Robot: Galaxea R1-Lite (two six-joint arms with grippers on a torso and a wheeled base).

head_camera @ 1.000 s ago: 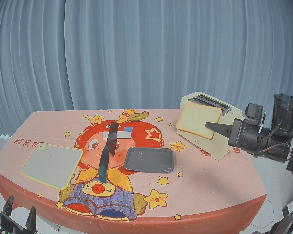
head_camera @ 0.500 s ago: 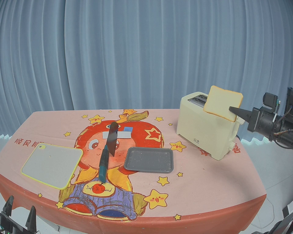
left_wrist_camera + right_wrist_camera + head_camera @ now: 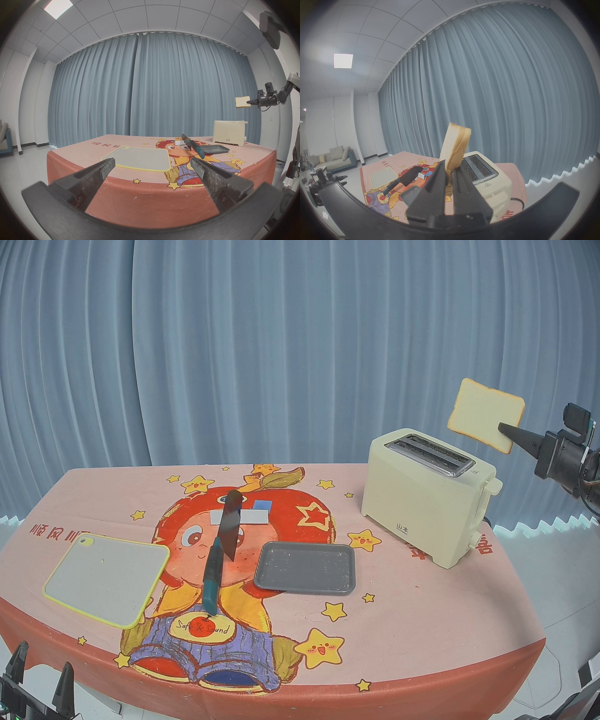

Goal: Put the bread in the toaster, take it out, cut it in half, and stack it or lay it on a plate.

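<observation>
A slice of bread (image 3: 484, 414) hangs in the air above and to the right of the cream toaster (image 3: 426, 495), clamped at one corner by my right gripper (image 3: 507, 430). From the right wrist the bread (image 3: 454, 147) stands edge-on between the fingers of the right gripper (image 3: 449, 170), with the toaster's (image 3: 484, 179) two slots below it. My left gripper (image 3: 153, 168) is open and low, off the table's near left corner, holding nothing. A knife (image 3: 220, 546) with a teal handle lies mid-table beside a grey plate (image 3: 305, 567). A cutting board (image 3: 106, 577) with a yellow rim lies at the left.
A small white and blue card (image 3: 247, 514) lies behind the knife. The table's right front, between plate and toaster, is bare cloth. A pleated blue curtain hangs close behind the table. The toaster's cord (image 3: 517, 200) trails off its far side.
My right gripper has lifted the bread from in front of the toaster's side up and to the right, so it now hangs above the toaster. The left arm has kept still.
</observation>
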